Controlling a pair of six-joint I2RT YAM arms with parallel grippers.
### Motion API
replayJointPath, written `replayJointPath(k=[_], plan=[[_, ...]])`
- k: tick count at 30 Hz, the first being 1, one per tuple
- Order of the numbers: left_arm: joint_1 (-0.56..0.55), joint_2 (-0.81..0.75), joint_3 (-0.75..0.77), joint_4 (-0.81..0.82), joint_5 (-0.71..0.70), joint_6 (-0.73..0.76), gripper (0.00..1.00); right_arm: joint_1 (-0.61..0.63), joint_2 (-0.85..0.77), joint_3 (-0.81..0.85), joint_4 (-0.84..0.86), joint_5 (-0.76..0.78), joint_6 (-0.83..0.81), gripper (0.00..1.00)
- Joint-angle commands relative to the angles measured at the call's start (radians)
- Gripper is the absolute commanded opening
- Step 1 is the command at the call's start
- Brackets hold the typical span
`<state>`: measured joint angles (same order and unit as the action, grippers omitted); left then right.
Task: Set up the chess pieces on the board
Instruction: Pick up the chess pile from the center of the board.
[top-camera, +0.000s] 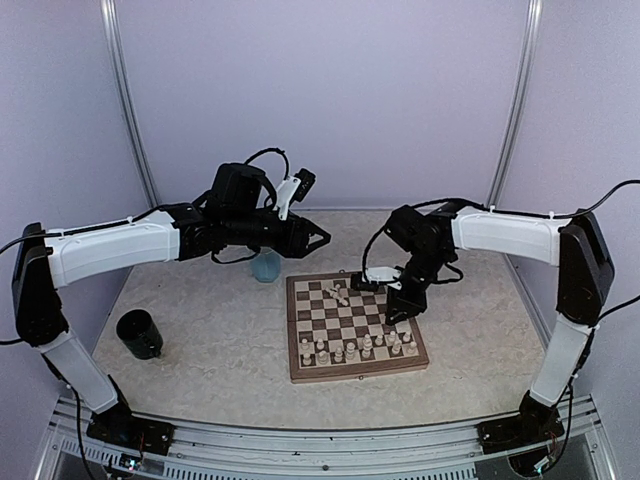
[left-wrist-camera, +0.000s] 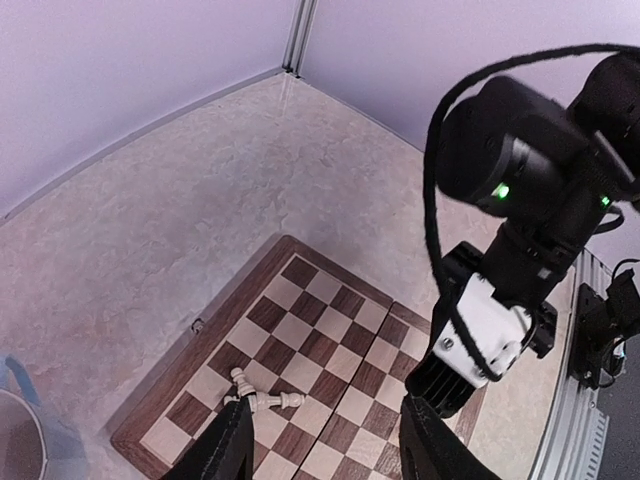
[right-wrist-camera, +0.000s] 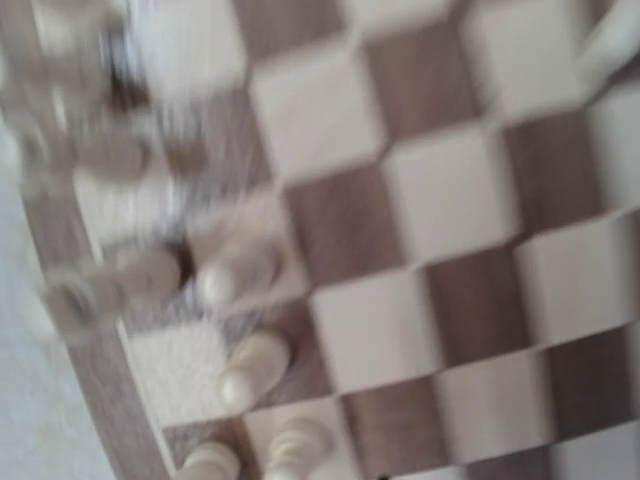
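Your right gripper (top-camera: 398, 308) hangs low over the right side of the square wooden chessboard with dark and cream squares (top-camera: 300, 376). Its wrist view is blurred, so you cannot tell whether its fingers are spread or pinching. That low position suits setting a piece into the ranks, I judge.

Most of the small cream chess pieces (top-camera: 355, 348) stand in rows along the board's near edge. A few toppled pieces (left-wrist-camera: 262, 398) lie on the far squares.

Your left gripper (top-camera: 318, 238) hovers beyond the far-left corner, spread and empty, probably to stay out of the working arm's way. A translucent blue cup (top-camera: 266, 266) sits just left of the board's far-left corner, and a black cup (top-camera: 140, 334) stands well to the left.
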<state>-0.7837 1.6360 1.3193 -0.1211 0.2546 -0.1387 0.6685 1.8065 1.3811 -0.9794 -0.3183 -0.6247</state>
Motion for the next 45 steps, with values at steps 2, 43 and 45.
replayJointPath(k=[2, 43, 45], plan=[[-0.039, 0.049, 0.102, -0.138, -0.13, 0.086, 0.5, -0.037, -0.067, 0.064, 0.077, -0.058, 0.028, 0.26], [-0.06, -0.155, -0.164, -0.104, -0.382, -0.212, 0.5, 0.039, 0.299, 0.101, 0.516, 0.069, 0.286, 0.27], [-0.061, -0.153, -0.163, -0.102, -0.381, -0.217, 0.5, 0.039, 0.305, 0.115, 0.513, 0.049, 0.297, 0.34]])
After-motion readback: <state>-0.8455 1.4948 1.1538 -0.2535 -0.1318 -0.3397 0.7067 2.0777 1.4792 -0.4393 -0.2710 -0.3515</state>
